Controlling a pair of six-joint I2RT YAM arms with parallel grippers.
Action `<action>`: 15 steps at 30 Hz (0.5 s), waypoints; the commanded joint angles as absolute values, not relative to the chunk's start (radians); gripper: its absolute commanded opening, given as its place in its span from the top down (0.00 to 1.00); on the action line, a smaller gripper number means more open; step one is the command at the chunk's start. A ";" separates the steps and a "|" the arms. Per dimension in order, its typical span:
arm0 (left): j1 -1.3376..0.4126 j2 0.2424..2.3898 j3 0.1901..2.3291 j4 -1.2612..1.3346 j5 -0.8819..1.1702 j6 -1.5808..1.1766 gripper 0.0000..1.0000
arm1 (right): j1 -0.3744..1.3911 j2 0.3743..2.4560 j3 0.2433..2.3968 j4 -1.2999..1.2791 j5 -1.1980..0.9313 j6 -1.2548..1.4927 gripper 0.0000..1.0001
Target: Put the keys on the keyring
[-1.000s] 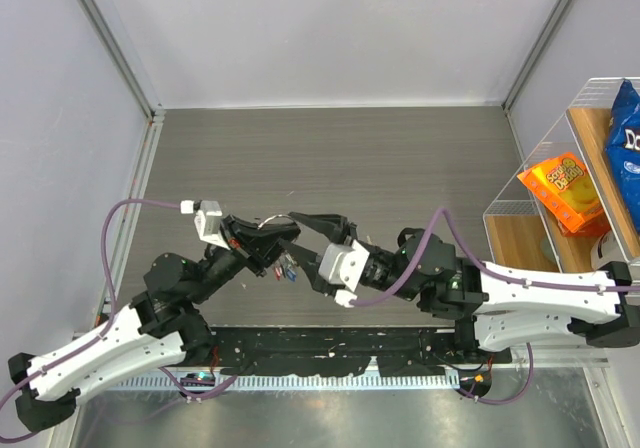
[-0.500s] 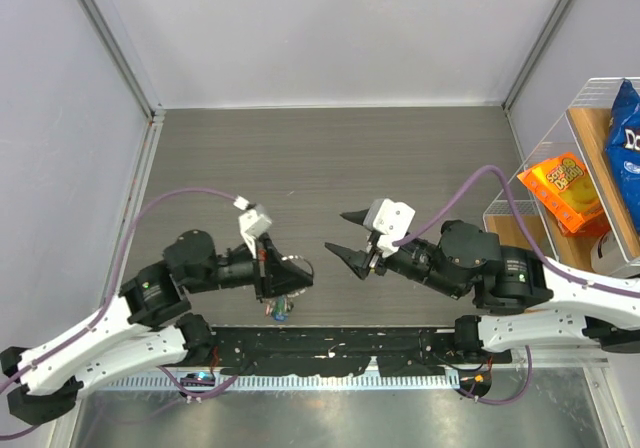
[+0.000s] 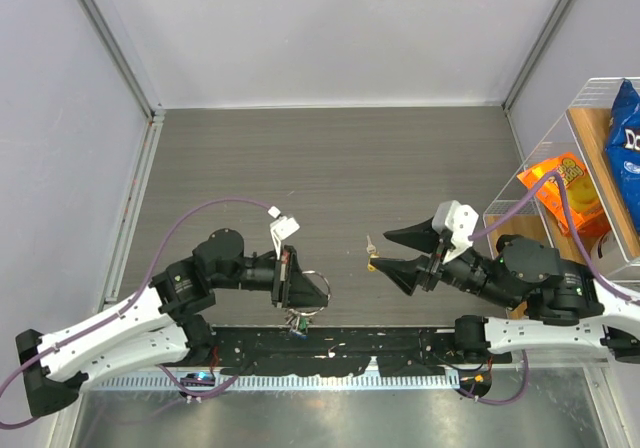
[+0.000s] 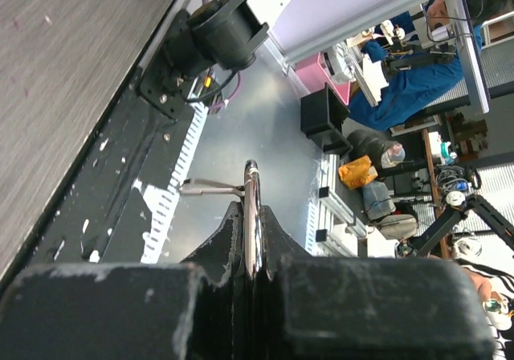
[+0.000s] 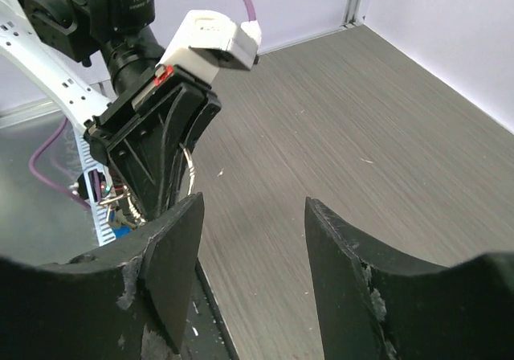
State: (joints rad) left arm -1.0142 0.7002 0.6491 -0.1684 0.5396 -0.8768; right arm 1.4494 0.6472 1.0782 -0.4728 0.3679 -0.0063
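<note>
So the keyring is up off the table, pinched in the left gripper. In the left wrist view you see the ring edge-on with the jaws clamped tight on it. A little bunch of keys hangs off the ring at about 7 o'clock in the top view. I can make out green and blue heads, the rest is too small to call.

One more key lies on the table at roughly 2 o'clock from the ring, well apart from it, with its yellow head at the 6 o'clock end. The right gripper sits just at 3 o'clock of that key, jaws wide apart with nothing between them, tips pointing toward 9 o'clock. I can't tell if a tip touches the key.

Way over at 2 o'clock there's a wire rack with an orange snack bag.
</note>
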 commanded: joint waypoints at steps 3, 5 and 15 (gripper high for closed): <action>-1.012 0.782 0.781 -0.090 0.560 -0.792 1.00 | 1.453 0.634 1.066 -0.537 0.351 0.083 0.43; -1.014 0.799 0.807 -0.106 0.563 -0.766 1.00 | 1.453 0.627 1.054 -0.549 0.327 0.083 0.43; -1.014 0.844 0.966 -0.224 0.663 -0.666 1.00 | 1.453 0.528 0.942 -0.539 0.109 -0.060 0.40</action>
